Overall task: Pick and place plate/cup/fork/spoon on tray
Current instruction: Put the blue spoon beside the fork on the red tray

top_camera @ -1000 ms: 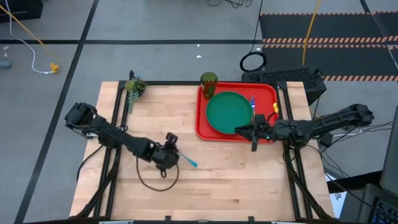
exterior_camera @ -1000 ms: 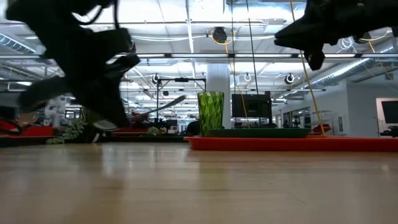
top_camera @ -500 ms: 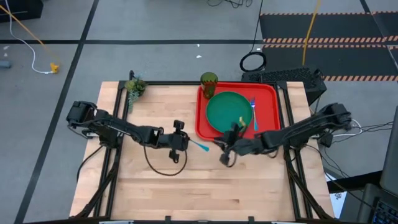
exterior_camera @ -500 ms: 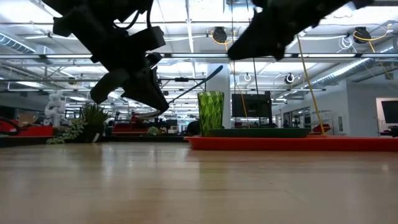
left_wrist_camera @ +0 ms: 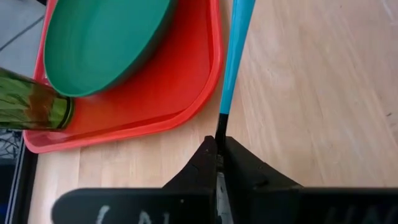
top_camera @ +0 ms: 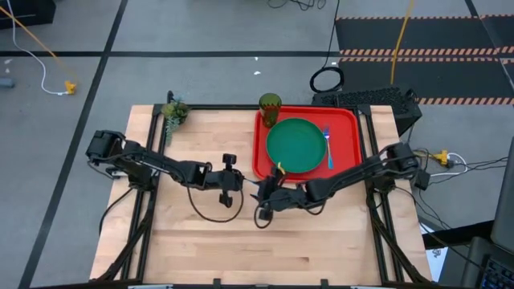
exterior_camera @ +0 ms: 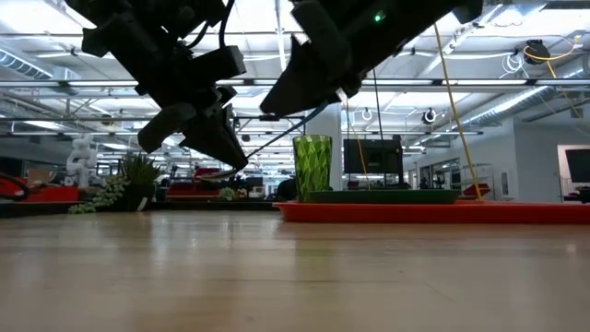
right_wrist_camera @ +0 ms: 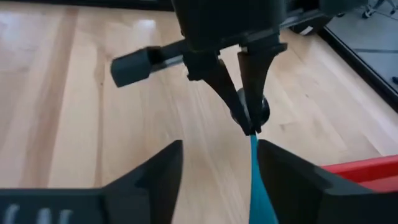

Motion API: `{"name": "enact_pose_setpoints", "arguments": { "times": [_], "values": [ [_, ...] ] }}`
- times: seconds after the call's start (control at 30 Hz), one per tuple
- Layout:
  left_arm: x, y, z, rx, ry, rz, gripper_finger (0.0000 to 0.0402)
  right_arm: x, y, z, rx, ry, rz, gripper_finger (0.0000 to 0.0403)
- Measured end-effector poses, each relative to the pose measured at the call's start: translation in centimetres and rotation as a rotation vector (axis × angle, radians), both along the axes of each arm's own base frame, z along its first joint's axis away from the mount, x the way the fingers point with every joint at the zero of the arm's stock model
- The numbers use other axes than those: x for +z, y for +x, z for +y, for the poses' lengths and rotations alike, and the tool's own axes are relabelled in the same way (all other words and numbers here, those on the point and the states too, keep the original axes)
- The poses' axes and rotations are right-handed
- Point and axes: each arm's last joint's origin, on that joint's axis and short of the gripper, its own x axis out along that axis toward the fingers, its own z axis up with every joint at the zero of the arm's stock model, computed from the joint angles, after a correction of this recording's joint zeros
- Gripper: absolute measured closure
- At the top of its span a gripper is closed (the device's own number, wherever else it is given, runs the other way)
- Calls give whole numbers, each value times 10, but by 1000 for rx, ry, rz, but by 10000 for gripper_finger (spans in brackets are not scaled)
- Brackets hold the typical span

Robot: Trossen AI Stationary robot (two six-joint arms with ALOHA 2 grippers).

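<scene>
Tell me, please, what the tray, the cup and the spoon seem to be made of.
The tray: probably plastic, glossy red, with soft highlights on its rounded rim. The cup: translucent green, faceted, plastic or glass; light passes through it. The spoon: matte light blue handle, likely plastic, on a thin dark neck, probably metal, clamped in the left gripper.

I see the light blue spoon (left_wrist_camera: 231, 68) handle in my black left end effector (left_wrist_camera: 217, 163), beside it the red tray (top_camera: 347, 120), green plate (top_camera: 296, 145), olive cup (top_camera: 269, 102), pale wood worktop (top_camera: 201, 233).
</scene>
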Motion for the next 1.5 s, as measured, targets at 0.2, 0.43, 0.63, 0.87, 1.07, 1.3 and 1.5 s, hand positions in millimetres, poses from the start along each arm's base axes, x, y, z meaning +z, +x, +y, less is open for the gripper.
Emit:
{"name": "enact_pose_setpoints", "arguments": {
  "times": [0.2,0.43,0.63,0.87,1.07,1.3,1.5],
  "values": [
    [0,0,0,0,0,-4,379,-7,12,-4,10,-44,28,134],
    [0,0,0,3,5,-3,386,-7,16,-24,5,-122,63,106],
    [0,0,-1,16,3,-8,380,-14,13,-30,31,-54,133,109],
    [0,0,0,22,3,-8,386,-16,11,-31,36,-74,165,126],
    [0,0,0,21,4,-6,383,-15,10,-31,32,-81,175,159],
    [0,0,0,18,8,-4,383,-15,9,-31,29,-78,184,220],
    [0,0,0,17,8,-4,383,-16,8,-32,18,-66,197,267]
  ]
}}
